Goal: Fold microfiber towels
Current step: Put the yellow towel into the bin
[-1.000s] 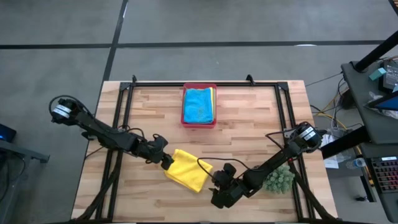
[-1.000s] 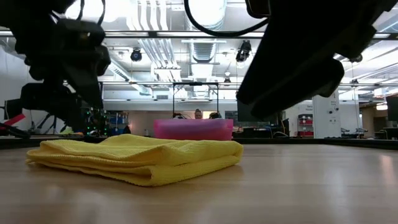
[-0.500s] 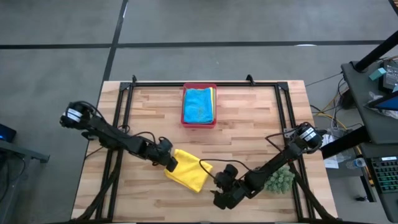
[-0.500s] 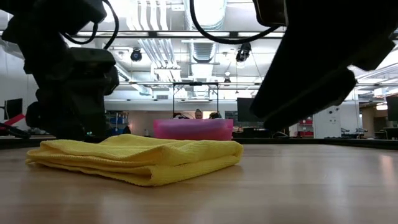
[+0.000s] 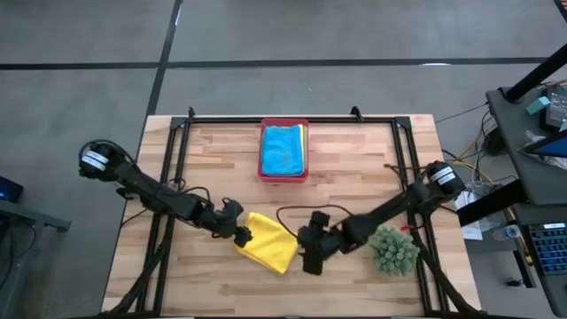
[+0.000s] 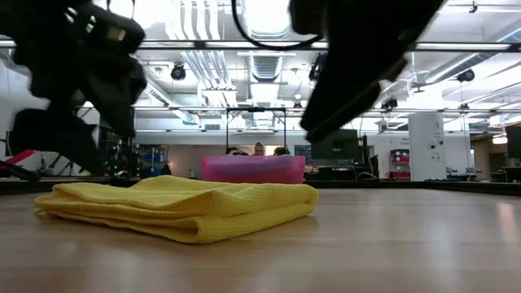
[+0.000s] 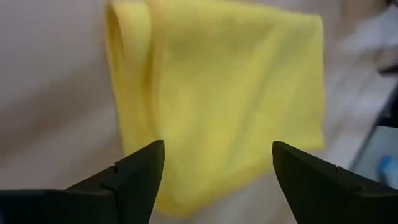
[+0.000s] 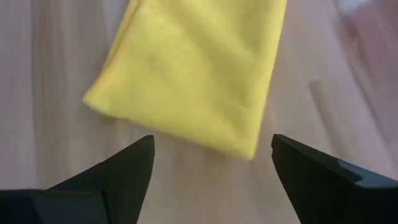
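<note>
From above, a folded yellow towel (image 5: 266, 241) lies as a slanted rectangle on the wooden worktop (image 5: 354, 186), toward its near edge. The left hand (image 5: 240, 234) sits at the towel's left end and the right hand (image 5: 310, 256) just off its right end; neither holds it. Farther back, a pink tray (image 5: 283, 175) holds a turquoise towel (image 5: 283, 150) on top, with a yellow edge (image 5: 303, 140) of another showing at its right side. A spiky green plant (image 5: 392, 249) stands on the near side of the right arm.

At worktop height, the yellow towel (image 6: 183, 207) rests flat in soft, thick layers, the folded edge rounded toward the camera. The pink tray (image 6: 253, 169) shows behind it. Dark arm parts hang above at both sides.

In the left wrist view, the left hand (image 7: 217, 163) has its fingers (image 7: 140, 171) spread wide with nothing between them, and the yellow towel (image 7: 217, 93) lies ahead, its layered edge visible along one side.

In the right wrist view, the right hand (image 8: 211, 163) is likewise wide and empty, its fingers (image 8: 127, 171) apart from the yellow towel (image 8: 193, 81), which lies flat on the wood.
</note>
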`<state>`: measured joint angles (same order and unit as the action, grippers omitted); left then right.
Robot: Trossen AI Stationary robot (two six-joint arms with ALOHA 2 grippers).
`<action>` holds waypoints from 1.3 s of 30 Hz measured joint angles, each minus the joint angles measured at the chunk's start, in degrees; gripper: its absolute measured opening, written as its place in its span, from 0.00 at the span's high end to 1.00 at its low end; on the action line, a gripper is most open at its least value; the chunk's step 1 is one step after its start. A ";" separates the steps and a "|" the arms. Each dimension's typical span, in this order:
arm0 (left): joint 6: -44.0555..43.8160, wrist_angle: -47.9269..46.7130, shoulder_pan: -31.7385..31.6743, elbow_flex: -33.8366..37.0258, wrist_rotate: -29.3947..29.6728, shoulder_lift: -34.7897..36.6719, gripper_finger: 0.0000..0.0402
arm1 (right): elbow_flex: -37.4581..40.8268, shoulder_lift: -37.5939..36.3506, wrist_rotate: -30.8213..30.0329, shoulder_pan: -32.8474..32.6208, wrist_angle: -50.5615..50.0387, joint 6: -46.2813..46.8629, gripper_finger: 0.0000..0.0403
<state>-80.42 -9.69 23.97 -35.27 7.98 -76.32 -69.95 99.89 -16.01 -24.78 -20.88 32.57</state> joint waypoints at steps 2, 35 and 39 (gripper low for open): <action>-4.36 -0.28 1.92 -0.38 -0.42 0.44 0.30 | 0.00 -0.15 2.82 2.73 0.27 -3.91 0.23; -33.65 10.21 11.63 -13.79 5.47 -23.51 0.30 | 8.56 -0.06 24.11 20.71 23.25 -23.75 0.25; -24.99 6.10 7.93 -12.88 4.10 -22.29 0.30 | 8.72 -0.06 24.13 20.71 23.30 -24.08 0.24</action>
<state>-105.40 -3.59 31.91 -48.15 12.08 -98.62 -61.23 99.83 8.12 -4.08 2.42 8.49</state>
